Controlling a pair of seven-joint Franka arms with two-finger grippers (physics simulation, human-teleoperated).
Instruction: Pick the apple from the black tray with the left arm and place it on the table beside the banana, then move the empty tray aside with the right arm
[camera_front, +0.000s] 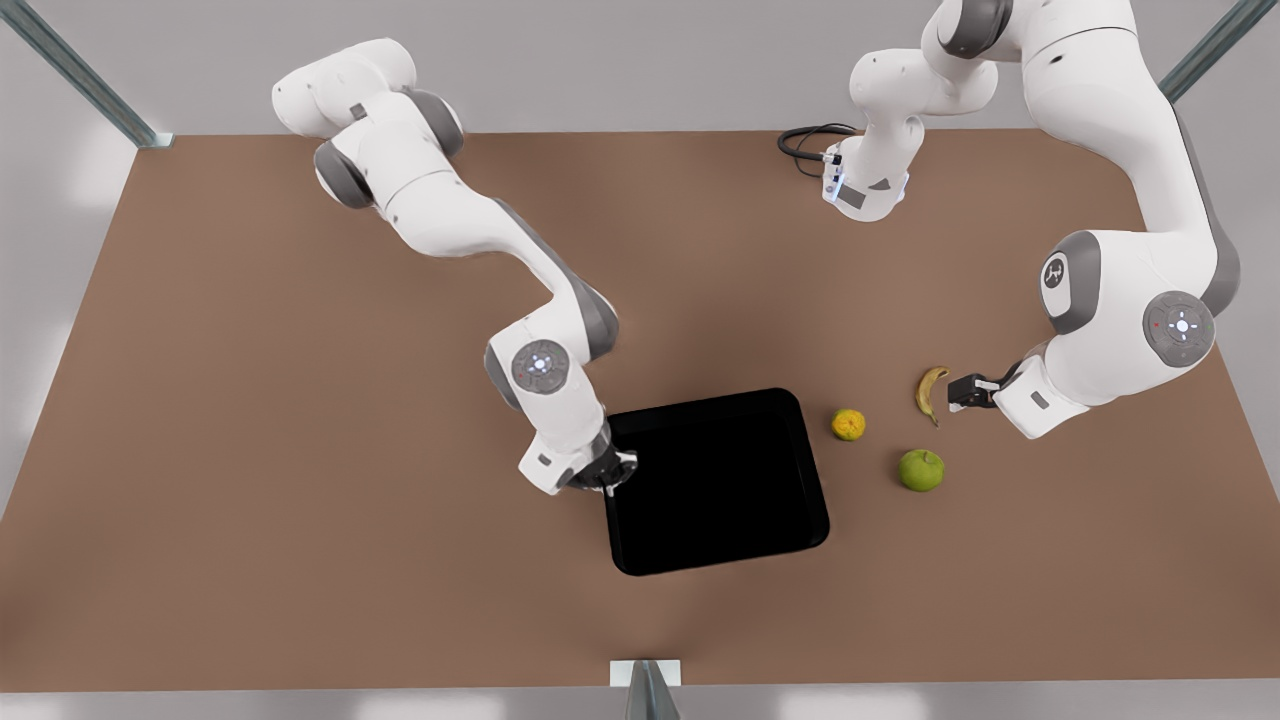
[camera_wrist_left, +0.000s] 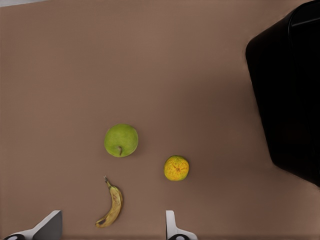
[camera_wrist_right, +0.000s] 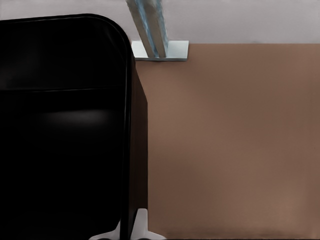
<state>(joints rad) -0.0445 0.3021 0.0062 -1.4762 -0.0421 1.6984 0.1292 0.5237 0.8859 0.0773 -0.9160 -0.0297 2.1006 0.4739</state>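
Right claw (camera_front: 612, 487) pinches black tray (camera_front: 720, 480) rim, seemingly | left claw (camera_front: 957, 393) spread by banana (camera_front: 930, 392) | apple (camera_front: 921, 470) green, tabled

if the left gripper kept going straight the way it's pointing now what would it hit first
Probably the banana. In the front view the left gripper points toward that view's left, with the banana just off its open fingers. Height is hard to judge, so it might pass just above it.

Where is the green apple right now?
The green apple lies on the brown table, off to the front view's right of the black tray, close to the banana and the orange.
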